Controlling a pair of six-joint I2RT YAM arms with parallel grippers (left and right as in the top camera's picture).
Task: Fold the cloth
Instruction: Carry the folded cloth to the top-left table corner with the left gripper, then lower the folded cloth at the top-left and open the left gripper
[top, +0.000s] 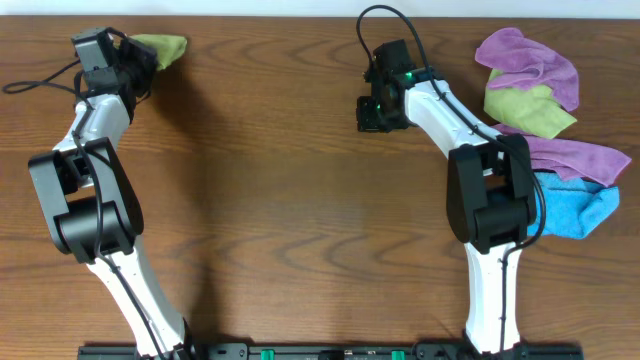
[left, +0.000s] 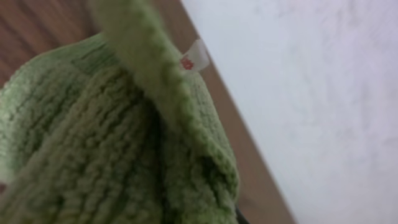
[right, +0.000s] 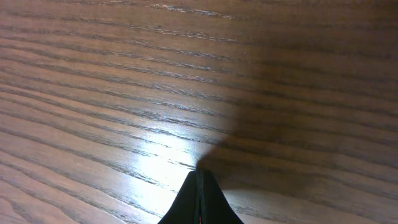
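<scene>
The lime-green cloth (top: 168, 47) is bunched up at the far left edge of the table, against my left gripper (top: 146, 55). In the left wrist view the cloth (left: 118, 143) fills most of the frame and hides the fingers. Its small white tag (left: 194, 57) sticks out at the top edge. The left gripper appears shut on the cloth. My right gripper (top: 376, 116) is at the far middle of the table. In the right wrist view its fingers (right: 200, 186) are shut and empty just above bare wood.
A pile of other cloths lies at the right: a purple one (top: 532, 58), a duller olive-green one (top: 530, 110), another purple one (top: 578, 156) and a blue one (top: 576, 206). The table's far edge (left: 249, 155) meets a white wall just behind the lime-green cloth.
</scene>
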